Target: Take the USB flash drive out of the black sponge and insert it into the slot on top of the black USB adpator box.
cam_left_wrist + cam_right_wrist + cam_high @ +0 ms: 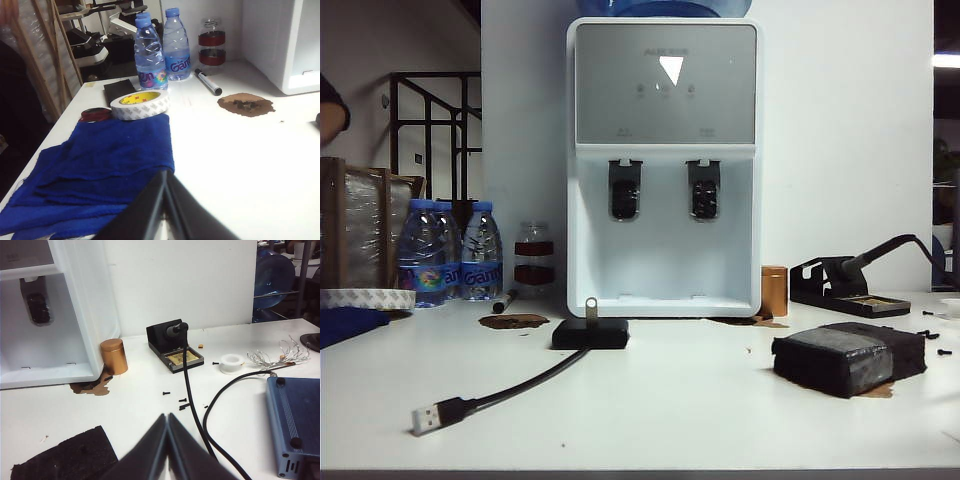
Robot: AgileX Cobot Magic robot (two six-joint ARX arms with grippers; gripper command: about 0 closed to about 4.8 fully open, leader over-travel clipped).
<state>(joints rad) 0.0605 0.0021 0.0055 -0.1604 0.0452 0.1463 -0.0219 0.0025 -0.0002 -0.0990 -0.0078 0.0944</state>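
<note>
The USB flash drive [590, 306] stands upright on top of the black USB adpator box [590, 334], just in front of the water dispenser [665, 170] towards its left side. I judge it to be in the slot already, though the opening itself is hidden beneath it. The black sponge [850, 358] lies in front of the dispenser and off to its right, well apart from the box, and I see no drive in it.

So my step now is checking, not grasping. I'd confirm the drive sits straight and fully down, and I wouldn't touch it unless it leans. I'd also keep both arms away from the cable and its silver plug [425, 418], since a tug there could shift the box.

The left hand [167, 174] is pinched together and holds nothing. It hangs over a blue cloth [100, 165], far to the dispenser's left. The right hand [167, 416] is likewise closed and empty, to the dispenser's right.

Only the exterior view shows the drive and box, and it shows neither hand. The right wrist view catches one corner of the sponge, plus a soldering stand [175, 347].
</note>
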